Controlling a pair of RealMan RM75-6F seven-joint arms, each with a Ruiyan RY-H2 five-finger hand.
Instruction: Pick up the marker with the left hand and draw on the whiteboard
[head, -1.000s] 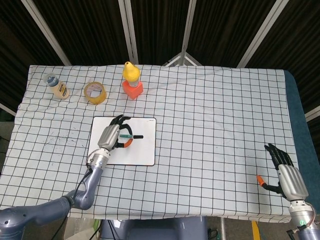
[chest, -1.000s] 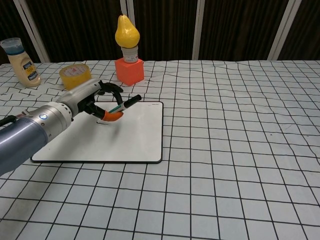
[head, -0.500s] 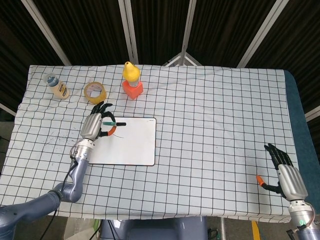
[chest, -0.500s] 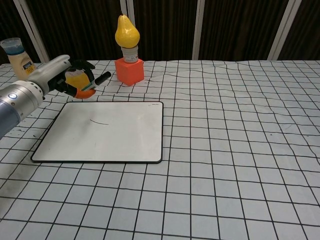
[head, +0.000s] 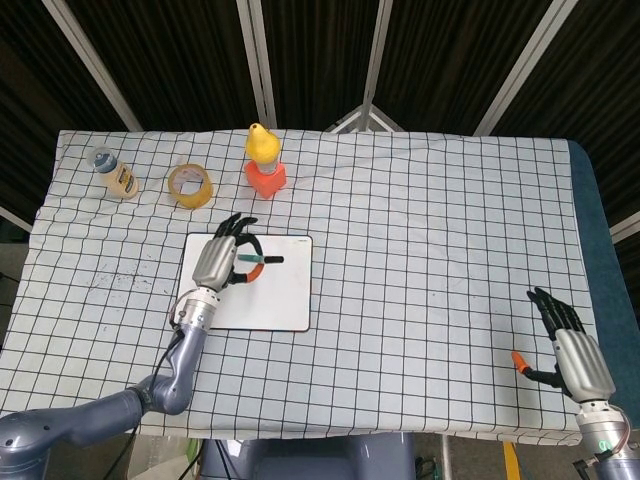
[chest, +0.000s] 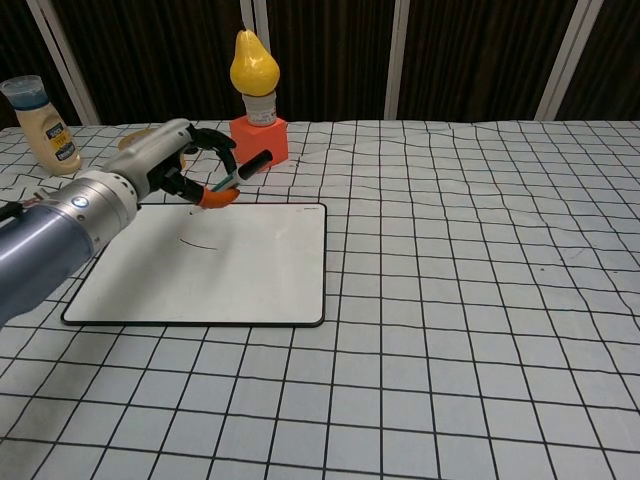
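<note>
pinching the marker (chest: 228, 180), the left hand (chest: 172, 165) hovers over the whiteboard (chest: 260, 270) to draw, while the right hand (head: 575, 350) rests open, holding nothing.

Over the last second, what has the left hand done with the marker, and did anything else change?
The left hand, holding the marker throughout, swung off the whiteboard toward its far left corner, then came back over the board's far edge. A short curved line now shows on the board. The right hand, pear, tape roll and bottle stayed put.
</note>
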